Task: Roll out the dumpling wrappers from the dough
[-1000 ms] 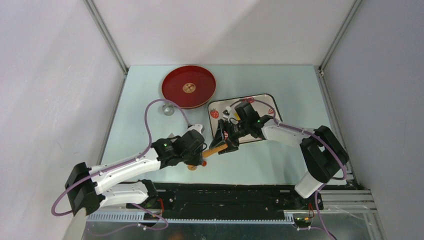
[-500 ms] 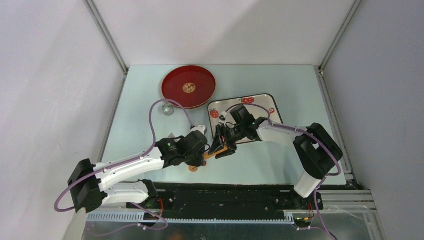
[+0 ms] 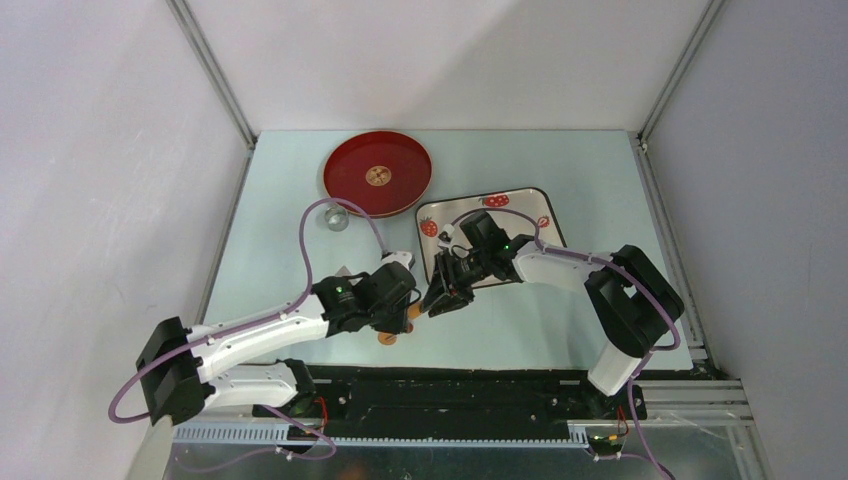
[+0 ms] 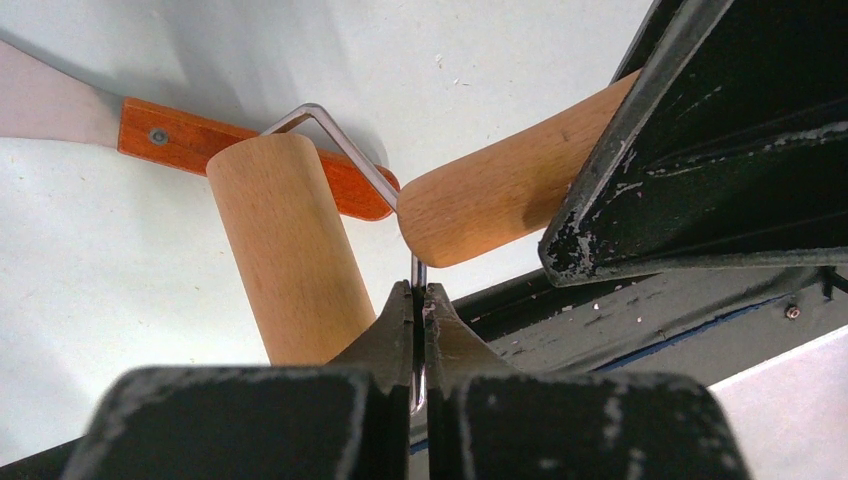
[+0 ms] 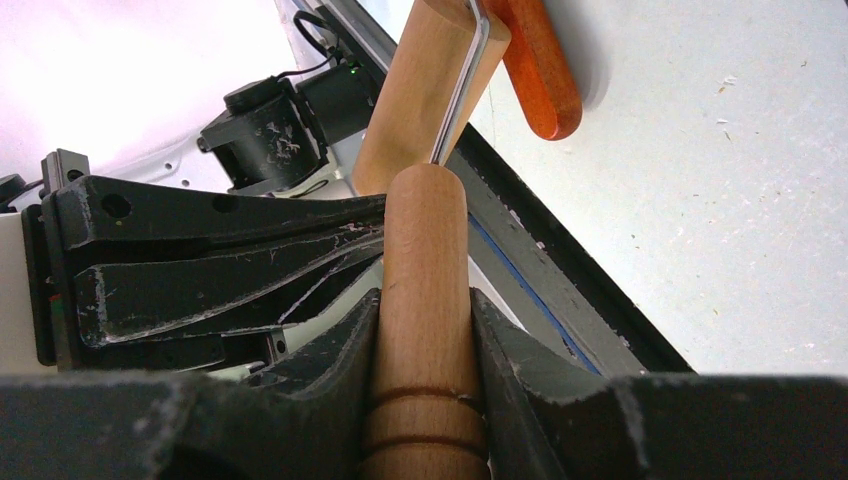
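I am in the middle of passing the wooden roller (image 4: 290, 250) from one arm to the other, so no rolling has begun. My left gripper (image 4: 420, 290) is pinched fully together on the thin wire yoke (image 4: 340, 150) that joins the roller's barrel to its handle (image 4: 490, 200), holding the tool just above the table (image 4: 120, 260). My right gripper (image 5: 425, 310) has come in from the other side. In its wrist view both fingers (image 5: 340, 350) sit against the grooved handle, one on each flank, part-way open with the wood filling the gap, so I read that as a grip. An orange-handled scraper (image 4: 200, 150) lies on the table just behind the barrel, apart from both tools. I cannot see the dough in any view. My guess is that it lies on the strawberry-printed board (image 3: 525, 212), much of which is hidden under my right arm, and I see no cut wrappers either. The red plate (image 3: 350, 185) stands right beside the board. Next, I judge, the left gripper should let go of the wire only once the right hold is firm, then draw back without snagging the yoke. After that the right arm can carry the roller to the board and lay the barrel flat on the dough.
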Action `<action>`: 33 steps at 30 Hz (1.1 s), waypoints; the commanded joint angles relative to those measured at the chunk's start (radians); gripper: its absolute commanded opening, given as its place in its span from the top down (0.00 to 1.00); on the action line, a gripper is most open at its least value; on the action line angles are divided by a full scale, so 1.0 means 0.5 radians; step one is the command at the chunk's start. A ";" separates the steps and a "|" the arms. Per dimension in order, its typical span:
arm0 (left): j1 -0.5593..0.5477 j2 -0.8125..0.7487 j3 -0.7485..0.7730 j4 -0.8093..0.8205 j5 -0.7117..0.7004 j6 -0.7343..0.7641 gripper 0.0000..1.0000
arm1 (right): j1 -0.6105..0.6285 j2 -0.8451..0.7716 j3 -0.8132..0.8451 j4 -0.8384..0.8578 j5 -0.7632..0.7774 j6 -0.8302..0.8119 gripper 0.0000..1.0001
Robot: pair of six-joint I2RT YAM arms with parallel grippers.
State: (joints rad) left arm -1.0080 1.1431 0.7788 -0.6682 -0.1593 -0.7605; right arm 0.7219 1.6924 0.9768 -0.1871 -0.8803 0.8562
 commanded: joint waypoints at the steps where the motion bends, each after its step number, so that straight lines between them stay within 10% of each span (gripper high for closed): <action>1: -0.022 -0.033 0.083 0.106 -0.045 -0.023 1.00 | 0.011 -0.020 0.071 0.079 -0.068 -0.005 0.55; 7: -0.031 -0.042 0.084 0.109 -0.045 -0.027 1.00 | -0.011 -0.057 0.070 0.069 -0.032 -0.008 0.33; 15: -0.048 -0.035 0.075 0.107 -0.060 -0.043 1.00 | -0.004 -0.007 0.070 0.040 -0.017 -0.019 0.46; 25: -0.065 -0.079 0.036 0.108 -0.076 -0.076 1.00 | -0.015 -0.061 0.069 -0.034 0.075 -0.057 0.41; 29: -0.071 -0.079 0.029 0.107 -0.079 -0.083 1.00 | -0.008 -0.088 0.068 -0.046 0.127 -0.064 0.49; 33: -0.075 -0.080 0.031 0.106 -0.081 -0.084 1.00 | -0.006 -0.087 0.068 -0.052 0.148 -0.069 0.78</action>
State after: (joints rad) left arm -1.0344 1.1370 0.7784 -0.6697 -0.1780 -0.7818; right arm 0.7158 1.6855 0.9779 -0.2073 -0.8398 0.8398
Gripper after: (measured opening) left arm 0.021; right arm 0.346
